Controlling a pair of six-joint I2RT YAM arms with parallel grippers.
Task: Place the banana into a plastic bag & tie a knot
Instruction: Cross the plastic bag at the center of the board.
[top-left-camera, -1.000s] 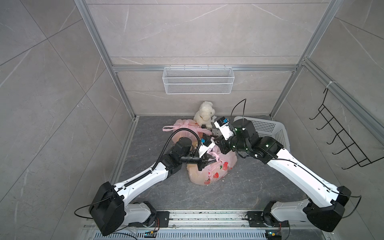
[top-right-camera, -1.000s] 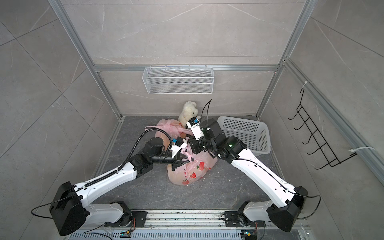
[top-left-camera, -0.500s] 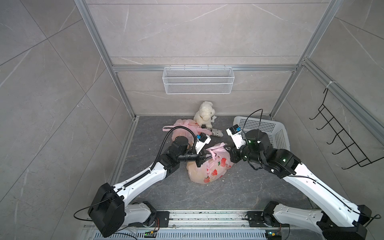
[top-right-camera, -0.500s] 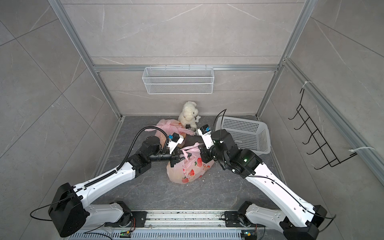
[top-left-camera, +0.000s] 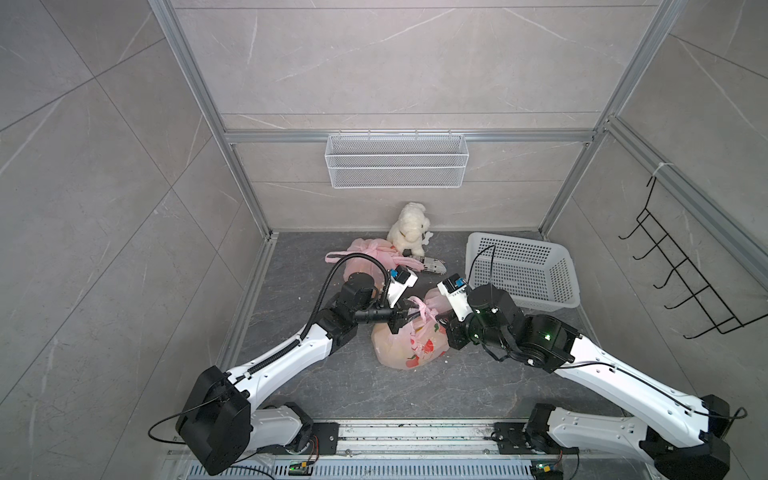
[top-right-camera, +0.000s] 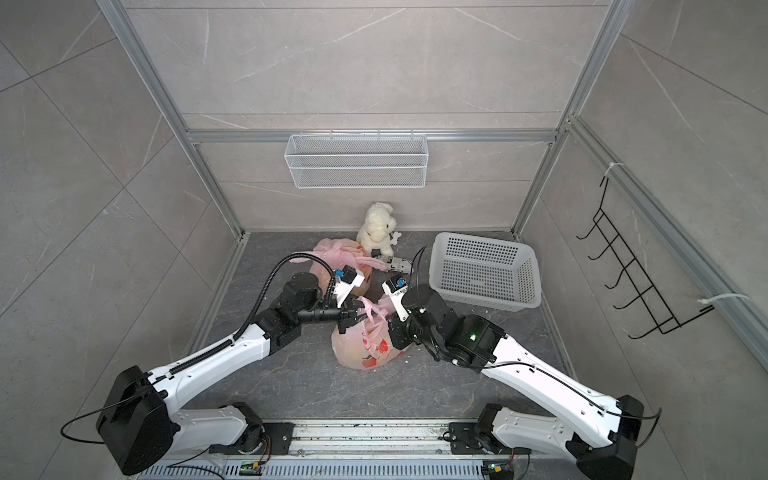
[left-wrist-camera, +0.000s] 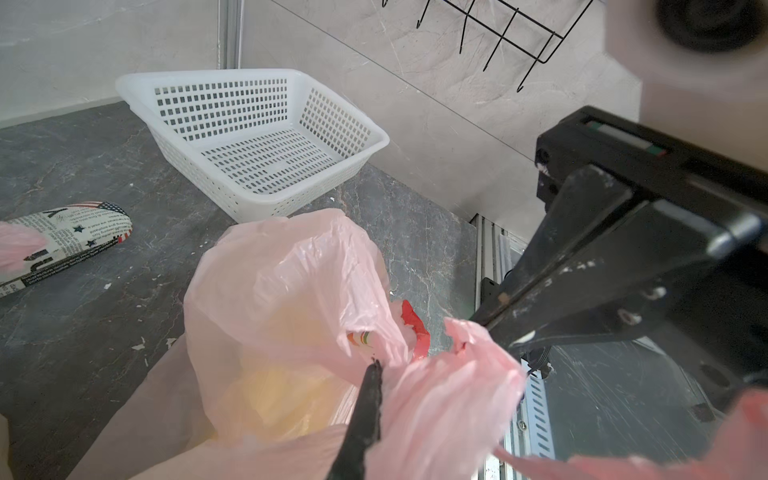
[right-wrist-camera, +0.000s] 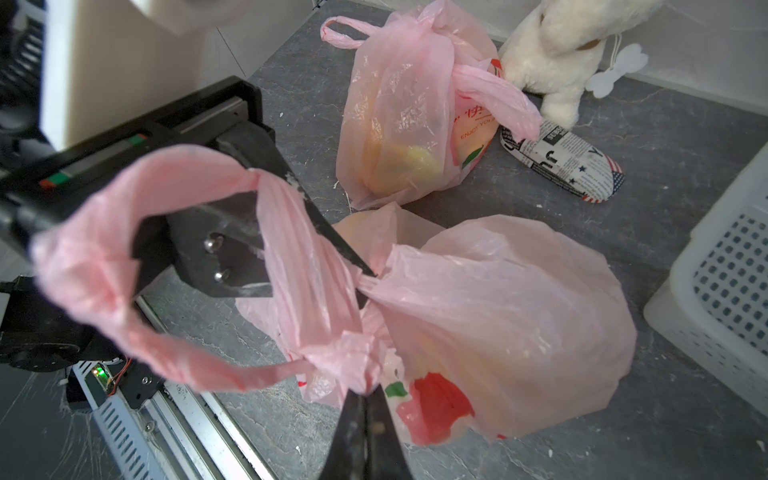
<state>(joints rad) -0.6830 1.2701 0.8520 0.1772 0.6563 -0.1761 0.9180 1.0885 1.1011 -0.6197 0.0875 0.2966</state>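
1. The right gripper (right-wrist-camera: 365, 392) is squeezing its two black fingers tight together on a twisted lump (right-wrist-camera: 359, 368) of pink plastic, where the knot is forming.
2. The left gripper (right-wrist-camera: 371, 272) is also pinching shut. It is holding the bunched-up neck of the same bag, just beside the right gripper's fingers.
3. A long, thin pink handle loop (right-wrist-camera: 95, 291) is running out from the lump and curling around the left gripper's black fingers. It looks hooked over them, but I cannot tell for sure.
4. The thin, see-through pink plastic bag with red pictures (right-wrist-camera: 519, 311) is sitting just under both sets of fingers. It is resting on the dark grey stone floor (right-wrist-camera: 665, 124).
5. The banana (left-wrist-camera: 286, 399) is lying inside the bag. It is showing only as a soft yellow shape through the plastic, low down and below the fingers.
6. Both arms are holding the bag, so neither is nearer. The plastic between them is lying sideways, from one gripper to the other.
7. I think the next pull needs to go sideways, with the grippers moving away from each other. Pulling up would only lift the bag.
8. The loop may catch on the left fingers while the knot is tightening.
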